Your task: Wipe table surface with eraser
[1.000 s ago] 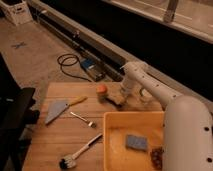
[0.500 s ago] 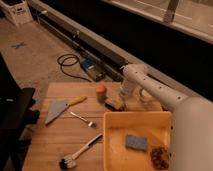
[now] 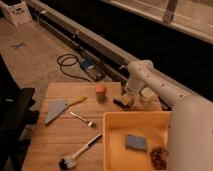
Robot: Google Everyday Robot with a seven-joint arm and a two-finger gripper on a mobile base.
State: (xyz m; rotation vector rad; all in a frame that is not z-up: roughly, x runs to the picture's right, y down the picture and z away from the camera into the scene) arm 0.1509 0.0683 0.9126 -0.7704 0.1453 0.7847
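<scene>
The table surface (image 3: pixel 65 137) is a light-brown wooden plank top filling the lower left of the camera view. My gripper (image 3: pixel 126 101) hangs from the white arm (image 3: pixel 150 82) and is down at the table's far side, just beyond the yellow tub. A small dark oblong block, apparently the eraser (image 3: pixel 120 103), lies on the wood right at the gripper's tip and sticks out to its left. The gripper covers part of it, so I cannot tell whether it is held.
A yellow tub (image 3: pixel 112 145) stands front right, holding a blue sponge (image 3: pixel 135 142) and a brown clump (image 3: pixel 159 156). A black-headed brush (image 3: pixel 75 156), a fork (image 3: pixel 82 119), a yellow-handled scraper (image 3: pixel 59 108), an orange-topped object (image 3: pixel 101 91) and a white cup (image 3: pixel 146 95) are on the table.
The arm's upper joint has shifted slightly. The gripper and the dark block have moved a little to the right on the table's far side.
</scene>
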